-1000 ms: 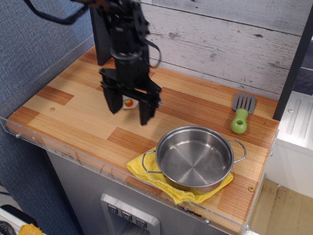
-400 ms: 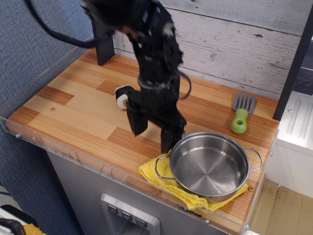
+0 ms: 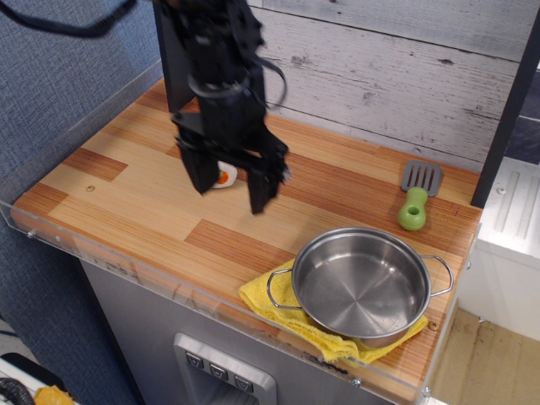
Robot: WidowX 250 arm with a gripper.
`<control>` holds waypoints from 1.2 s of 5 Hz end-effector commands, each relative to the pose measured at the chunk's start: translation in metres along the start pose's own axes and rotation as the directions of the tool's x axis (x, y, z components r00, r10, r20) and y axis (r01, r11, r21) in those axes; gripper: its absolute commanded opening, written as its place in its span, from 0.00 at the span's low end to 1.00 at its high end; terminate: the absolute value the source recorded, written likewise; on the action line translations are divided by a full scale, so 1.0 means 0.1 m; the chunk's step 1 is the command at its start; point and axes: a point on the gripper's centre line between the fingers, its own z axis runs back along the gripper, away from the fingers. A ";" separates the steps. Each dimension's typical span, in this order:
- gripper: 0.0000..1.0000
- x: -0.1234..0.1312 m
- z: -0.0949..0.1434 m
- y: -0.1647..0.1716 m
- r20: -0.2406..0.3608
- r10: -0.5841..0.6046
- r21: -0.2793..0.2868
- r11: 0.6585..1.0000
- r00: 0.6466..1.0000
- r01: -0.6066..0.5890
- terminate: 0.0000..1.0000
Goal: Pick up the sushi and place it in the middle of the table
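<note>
The hand (image 3: pixel 232 184) hangs from the black arm with fingers pointing down and spread apart, released, grasping nothing. Nearer the front edge of the tabletop (image 3: pixel 126 211), right of the hand, an empty steel pot (image 3: pixel 361 282) sits on a yellow cloth (image 3: pixel 278 308). The sushi (image 3: pixel 223 177) lies on the tabletop just behind the fingers, partly hidden between them.
</note>
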 end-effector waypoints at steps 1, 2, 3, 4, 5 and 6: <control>1.00 0.11 0.20 -0.22 0.045 -0.088 -0.018 0.996 0.995 0.088 0.00; 1.00 0.19 0.30 -0.08 0.048 0.000 -0.038 0.999 0.999 0.001 0.00; 1.00 0.25 0.35 0.04 0.030 0.081 -0.053 0.995 0.996 -0.079 0.00; 1.00 0.28 0.42 0.06 0.034 0.104 -0.051 0.993 0.994 -0.103 0.00; 1.00 0.29 0.44 0.05 0.032 0.104 -0.058 0.993 0.994 -0.102 0.00; 1.00 0.29 0.46 0.02 0.034 0.098 -0.056 0.994 0.995 -0.096 0.00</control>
